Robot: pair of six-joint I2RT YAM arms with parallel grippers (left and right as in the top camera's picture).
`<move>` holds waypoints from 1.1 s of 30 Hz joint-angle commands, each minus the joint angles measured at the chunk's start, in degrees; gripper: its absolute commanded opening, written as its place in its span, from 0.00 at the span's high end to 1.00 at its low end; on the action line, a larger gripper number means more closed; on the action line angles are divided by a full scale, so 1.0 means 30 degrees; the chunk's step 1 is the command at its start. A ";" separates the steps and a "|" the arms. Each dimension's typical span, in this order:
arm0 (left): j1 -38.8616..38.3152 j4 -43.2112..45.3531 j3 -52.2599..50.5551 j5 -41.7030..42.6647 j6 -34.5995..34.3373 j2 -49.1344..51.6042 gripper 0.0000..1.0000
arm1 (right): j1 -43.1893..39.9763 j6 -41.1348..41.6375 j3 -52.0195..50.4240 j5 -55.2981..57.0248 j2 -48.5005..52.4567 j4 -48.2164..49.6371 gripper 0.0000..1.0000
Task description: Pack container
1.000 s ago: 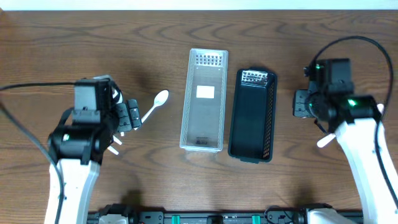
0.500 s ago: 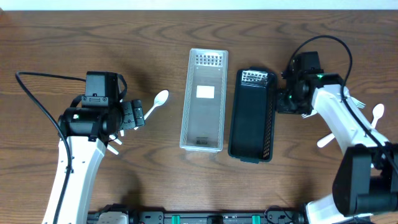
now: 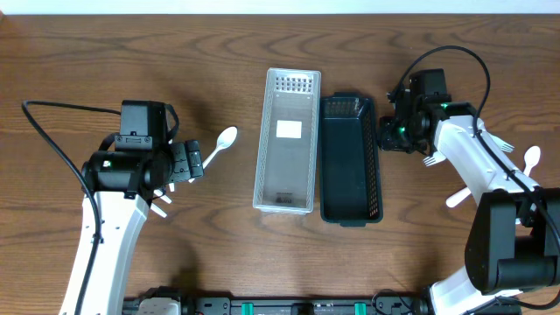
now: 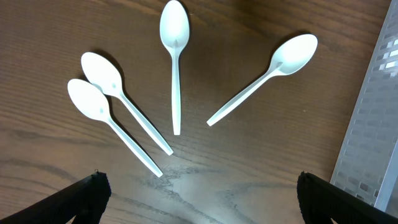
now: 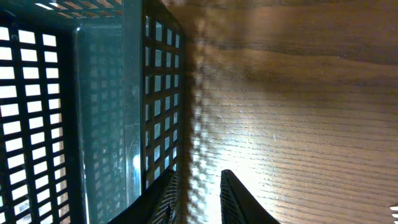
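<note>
A clear plastic container (image 3: pixel 285 171) stands at the table's middle with a black mesh basket (image 3: pixel 350 166) right beside it on the right. My left gripper (image 3: pixel 187 162) is open and empty over several white plastic spoons (image 4: pixel 176 68); its fingers (image 4: pixel 87 199) frame them in the wrist view, and one spoon (image 3: pixel 219 146) shows from overhead. My right gripper (image 3: pixel 389 136) is at the basket's right wall (image 5: pixel 160 93). Its fingers (image 5: pixel 233 199) stand a narrow gap apart with only table between them, the left one against the wall.
White plastic cutlery lies right of the basket: forks (image 3: pixel 500 143) and a spoon (image 3: pixel 530 161), partly under my right arm. The clear container's side (image 4: pixel 376 118) is at the right edge of the left wrist view. Cables trail from both arms.
My right arm swung left to the black basket, and the basket has slid left against the clear container. My left arm shifted slightly a second ago and has held still since.
</note>
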 commanded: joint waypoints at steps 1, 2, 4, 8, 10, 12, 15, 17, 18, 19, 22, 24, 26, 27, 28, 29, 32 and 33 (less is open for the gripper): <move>-0.0044 -0.0124 0.0284 -0.0022 -0.0109 0.0022 0.02 | 0.0015 0.0051 0.0262 -0.0561 0.0073 0.0117 0.74; -0.0044 -0.0124 0.0284 -0.0022 -0.0109 0.0022 0.02 | 0.0015 -0.0022 0.0262 -0.0772 0.0073 0.0175 0.74; -0.0044 -0.0124 0.0284 -0.0015 -0.0109 0.0022 0.02 | 0.0015 -0.0160 0.0262 -0.0918 0.0073 0.0189 0.73; -0.0044 -0.0131 0.0284 -0.0022 -0.0109 0.0022 0.02 | -0.0153 0.0182 0.0262 -0.0364 0.0073 0.0182 0.55; -0.0044 -0.0131 0.0284 -0.0022 -0.0109 0.0022 0.02 | -0.0364 0.1260 0.0284 0.1027 0.0022 0.0168 0.53; -0.0044 -0.0131 0.0284 -0.0022 -0.0109 0.0022 0.02 | -0.0656 0.2208 0.0401 0.2229 -0.0189 -0.0029 0.52; -0.0044 -0.0131 0.0284 -0.0015 -0.0109 0.0022 0.02 | -0.1173 0.4029 0.0976 0.4401 -0.0838 -0.0969 0.49; -0.0044 -0.0131 0.0284 -0.0015 -0.0109 0.0022 0.02 | -0.1494 0.5872 0.1654 0.6390 -0.1290 -0.2091 0.49; -0.0044 -0.0131 0.0284 -0.0015 -0.0109 0.0022 0.02 | -0.1654 0.7249 0.2084 0.7672 -0.1508 -0.2914 0.46; -0.0044 -0.0131 0.0284 -0.0015 -0.0117 0.0022 0.02 | -0.1807 0.8531 0.2455 0.8699 -0.1690 -0.3679 0.40; -0.0044 -0.0146 0.0284 -0.0015 -0.0124 0.0022 0.02 | -0.2324 1.1628 0.3257 1.0608 -0.1974 -0.5362 0.33; -0.0044 -0.0204 0.0284 -0.0007 -0.0124 0.0022 0.02 | -0.2747 1.2815 0.3300 1.0739 -0.1916 -0.5661 0.31; -0.0044 -0.0277 0.0284 -0.0007 -0.0124 0.0022 0.02 | -0.3162 1.4003 0.3293 1.0732 -0.1588 -0.5748 0.24; -0.0044 -0.0284 0.0284 -0.0015 -0.0131 0.0022 0.02 | -0.3330 1.4214 0.3286 1.0513 -0.1399 -0.5435 0.15; -0.0044 -0.0291 0.0284 -0.0015 -0.0124 0.0022 0.02 | -0.3417 1.4134 0.3286 1.0280 -0.1268 -0.5144 0.04; -0.0044 -0.0291 0.0284 -0.0007 -0.0124 0.0022 0.02 | -0.3483 1.3974 0.3286 0.9996 -0.1224 -0.4881 0.01; -0.0044 -0.0284 0.0284 -0.0015 -0.0124 0.0022 0.02 | -0.3497 1.3930 0.3286 0.9617 -0.1224 -0.4641 0.01; -0.0044 -0.0270 0.0284 -0.0015 -0.0124 0.0022 0.02 | -0.3504 1.3930 0.3286 0.9617 -0.1224 -0.4524 0.01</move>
